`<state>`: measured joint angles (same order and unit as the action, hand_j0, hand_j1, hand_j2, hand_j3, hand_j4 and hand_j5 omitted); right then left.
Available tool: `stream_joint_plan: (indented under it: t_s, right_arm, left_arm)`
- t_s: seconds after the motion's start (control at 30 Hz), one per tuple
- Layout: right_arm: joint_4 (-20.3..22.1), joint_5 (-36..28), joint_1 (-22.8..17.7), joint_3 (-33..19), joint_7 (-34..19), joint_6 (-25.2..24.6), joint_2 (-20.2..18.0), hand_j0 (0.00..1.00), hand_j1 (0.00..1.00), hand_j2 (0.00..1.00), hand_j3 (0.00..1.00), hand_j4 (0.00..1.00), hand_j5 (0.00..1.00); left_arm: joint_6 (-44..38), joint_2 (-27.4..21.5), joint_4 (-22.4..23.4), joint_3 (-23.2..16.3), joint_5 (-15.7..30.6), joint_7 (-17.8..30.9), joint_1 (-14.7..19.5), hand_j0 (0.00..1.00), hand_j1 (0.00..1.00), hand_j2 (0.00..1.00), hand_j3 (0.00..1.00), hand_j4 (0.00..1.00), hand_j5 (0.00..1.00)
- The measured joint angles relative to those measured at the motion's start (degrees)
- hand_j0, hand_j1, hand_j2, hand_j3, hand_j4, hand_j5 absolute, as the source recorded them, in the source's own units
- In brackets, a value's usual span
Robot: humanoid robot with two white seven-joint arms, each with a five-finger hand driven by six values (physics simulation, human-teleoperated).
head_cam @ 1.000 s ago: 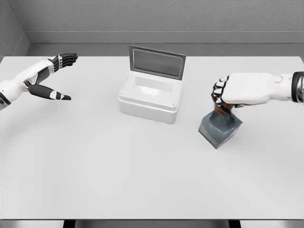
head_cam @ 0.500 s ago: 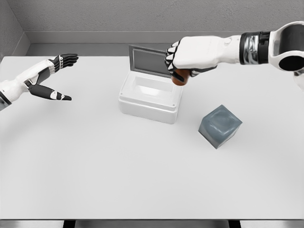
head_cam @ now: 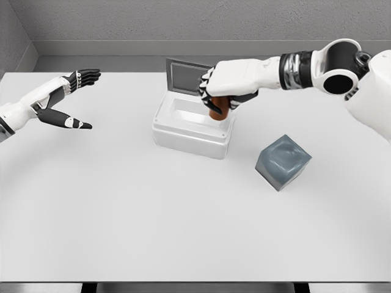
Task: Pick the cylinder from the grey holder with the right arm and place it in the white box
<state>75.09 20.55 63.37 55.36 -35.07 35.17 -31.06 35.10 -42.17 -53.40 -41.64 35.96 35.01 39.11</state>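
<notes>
My right hand (head_cam: 215,97) hangs over the right part of the white box (head_cam: 183,135), its fingers shut on a reddish-brown cylinder (head_cam: 218,113). The cylinder's lower end shows under the hand, at about the level of the box's rim; its upper part is hidden by the fingers. The box's grey lid (head_cam: 182,75) stands upright behind the hand. The grey holder (head_cam: 283,161), a tilted cube, sits to the right of the box with nothing in it. My left hand (head_cam: 66,104) is far left, open and away from all this.
The white table (head_cam: 183,220) stretches wide in front of the box and holder. A grey wall (head_cam: 183,24) runs behind the table's far edge.
The right hand pulled the cylinder out of the grey holder, lifted it up and left, and has now come down over the box's right side. The left arm has not moved.
</notes>
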Motion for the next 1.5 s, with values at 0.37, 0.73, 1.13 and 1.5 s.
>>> stream_joint_plan:
  t_s: [0.37, 0.73, 1.13, 1.5]
  right_arm:
    - [-2.3, 0.7, 0.0, 0.7, 0.0, 0.0, 0.7, 0.18, 0.18, 0.18, 0.18, 0.18, 0.18]
    - [-3.3, 0.8, 0.0, 1.6, 0.0, 0.0, 1.4, 0.18, 0.18, 0.18, 0.18, 0.18, 0.18]
    - [-3.4, 0.8, 0.1, 1.6, 0.0, 0.0, 1.5, 0.95, 0.95, 0.95, 0.95, 0.95, 0.95]
    - [-2.5, -1.8, -2.7, -9.2, 0.0, 0.0, -1.5, 1.00, 1.00, 1.00, 1.00, 1.00, 1.00]
  left_arm:
    - [0.0, 0.0, 0.0, 0.0, 0.0, 0.0, 0.0, 1.00, 1.00, 1.00, 1.00, 1.00, 1.00]
    - [0.0, 0.0, -0.1, 0.0, 0.0, 0.0, -0.1, 1.00, 1.00, 1.00, 1.00, 1.00, 1.00]
    - [0.0, 0.0, -0.1, 0.0, 0.0, 0.0, -0.1, 1.00, 1.00, 1.00, 1.00, 1.00, 1.00]
    - [0.0, 0.0, 0.0, 0.1, 0.0, 0.0, -0.1, 1.00, 1.00, 1.00, 1.00, 1.00, 1.00]
